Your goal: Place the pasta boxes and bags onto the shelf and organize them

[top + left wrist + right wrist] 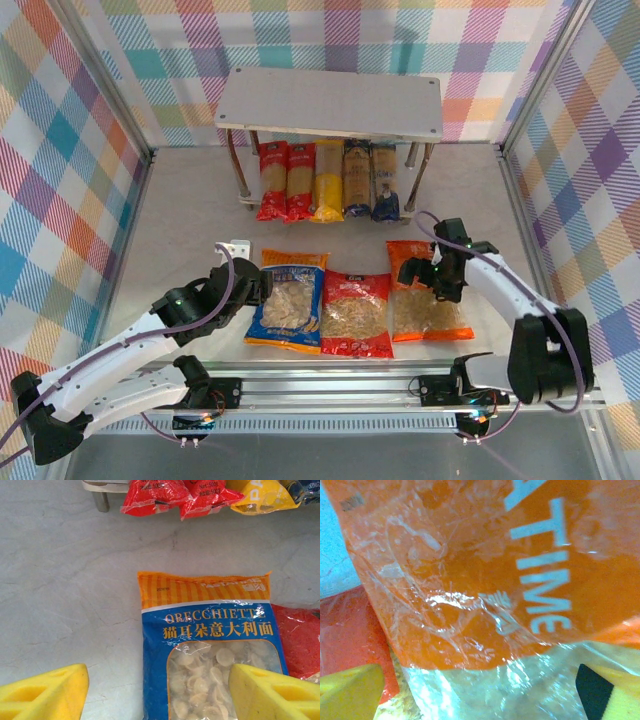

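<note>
Five pasta boxes lie side by side on the lower board of the shelf (330, 105): two red (285, 180), one yellow (328, 180), two clear-fronted (370, 178). Three bags lie flat in a row on the table: blue-and-orange (288, 305), red (357, 313), orange (428, 305). My left gripper (252, 287) is open at the blue-and-orange bag's (210, 645) left edge, one yellow finger (45, 692) over bare table, the other over the bag's window. My right gripper (432, 275) hangs open just above the orange bag (470, 580), its fingertips (350, 692) apart over the film.
Plaid walls and metal posts close in the table on three sides. An aluminium rail (330, 385) carries both arm bases at the near edge. A small white block (237, 247) sits on my left wrist. Bare tabletop (65, 590) lies between the bags and the shelf leg (102, 500).
</note>
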